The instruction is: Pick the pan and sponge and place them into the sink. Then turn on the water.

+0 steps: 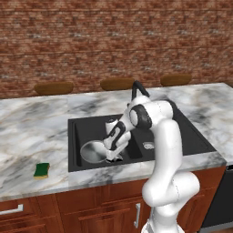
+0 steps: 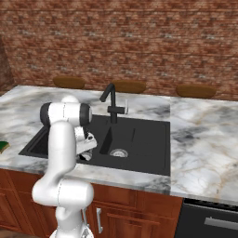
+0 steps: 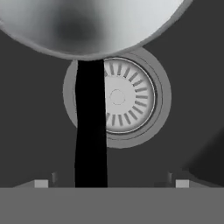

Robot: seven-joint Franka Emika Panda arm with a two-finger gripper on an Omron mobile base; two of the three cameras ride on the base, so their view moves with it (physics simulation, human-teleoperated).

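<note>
Pan (image 1: pixel 94 151): small round shallow silver-grey metal dish, smooth and softly shiny, lying in the larger left bowl of the sink, lower centre of the left base view; in the hand view its pale rim fills the upper part of the frame, with a dark straight handle (image 3: pixel 91 127) running down from it across the drain.
Sponge (image 1: pixel 42 170): small rectangular block, green top over a yellow underside, on the marble at lower left of the left base view, well apart from the sink.
Sink (image 1: pixel 186 132): matte black, rectangular, two bowls; the larger holds the pan, the smaller shows a round metal drain (image 2: pixel 119 152).
Drain (image 3: pixel 127 96): round ribbed metal disc (radial slots around a plain hub) in the larger bowl, just beside the pan.
Faucet (image 2: pixel 110 103): black, tall curved spout, at the back of the sink; no stream.
Counter (image 1: pixel 32 132): grey-veined white marble, glossy.
Wall (image 2: pixel 139 42): rough red-brown brick.
Gripper (image 1: pixel 113 157): low in the larger bowl at the pan's edge, jaws spread wide, grasping nothing.
</note>
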